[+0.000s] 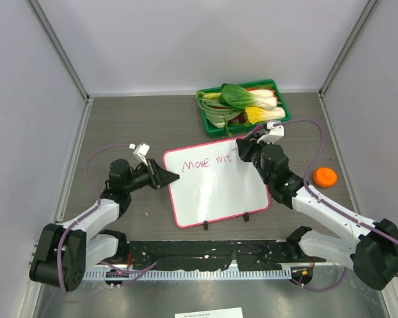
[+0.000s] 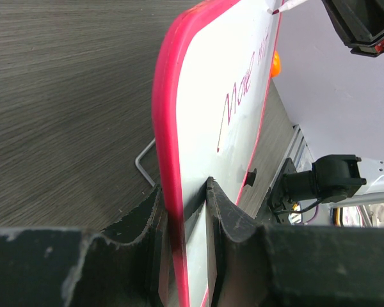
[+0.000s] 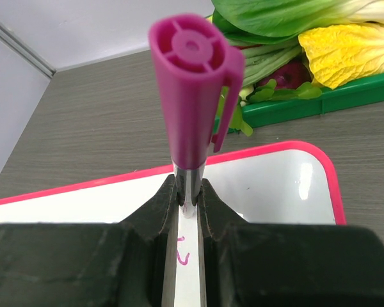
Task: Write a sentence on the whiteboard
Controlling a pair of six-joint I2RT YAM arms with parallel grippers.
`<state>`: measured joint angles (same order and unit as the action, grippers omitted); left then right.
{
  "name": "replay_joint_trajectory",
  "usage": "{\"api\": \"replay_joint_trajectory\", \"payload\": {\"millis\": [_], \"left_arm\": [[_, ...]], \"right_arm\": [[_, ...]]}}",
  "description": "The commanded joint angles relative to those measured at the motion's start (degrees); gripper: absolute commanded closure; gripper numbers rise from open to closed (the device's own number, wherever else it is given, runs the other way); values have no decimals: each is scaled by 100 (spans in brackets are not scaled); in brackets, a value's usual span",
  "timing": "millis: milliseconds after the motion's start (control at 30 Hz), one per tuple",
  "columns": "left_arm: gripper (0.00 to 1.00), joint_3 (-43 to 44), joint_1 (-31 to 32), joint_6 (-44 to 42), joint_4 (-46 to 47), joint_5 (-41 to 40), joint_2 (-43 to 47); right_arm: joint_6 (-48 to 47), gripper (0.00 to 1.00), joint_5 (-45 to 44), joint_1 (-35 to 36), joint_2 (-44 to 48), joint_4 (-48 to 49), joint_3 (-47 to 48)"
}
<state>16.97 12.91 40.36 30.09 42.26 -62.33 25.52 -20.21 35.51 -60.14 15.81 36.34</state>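
2 robot arms reach from the near edge toward the middle. The left arm (image 1: 96, 215) lies low, elbow bent, its wrist pointing right; the left fingers (image 2: 233, 220) clamp the left edge of the board (image 1: 215, 189) between them. The right arm (image 1: 325, 212) stretches forward and left; the right fingers (image 3: 157, 214) are shut on a marker (image 3: 192, 83).

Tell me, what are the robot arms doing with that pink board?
They are writing on it. The left pincer grips the whiteboard by its left edge. The right pincer is shut on a purple marker, right where the writing ends. The board reads "Move wit" so far. A green tray of vegetables sits behind it.
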Motion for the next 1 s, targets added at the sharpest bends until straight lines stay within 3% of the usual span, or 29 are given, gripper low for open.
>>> {"api": "replay_joint_trajectory", "payload": {"millis": [0,600,967], "left_arm": [[100,-106,-8,-661,-266,-517,-8],[100,-106,-7,-670,-275,-543,10],[100,-106,1,-670,-284,-544,27]], "right_arm": [[41,99,-10,-26,72,106,-127],[234,99,272,-17,591,-228,-716],[182,99,105,-35,451,-79,-461]]}}
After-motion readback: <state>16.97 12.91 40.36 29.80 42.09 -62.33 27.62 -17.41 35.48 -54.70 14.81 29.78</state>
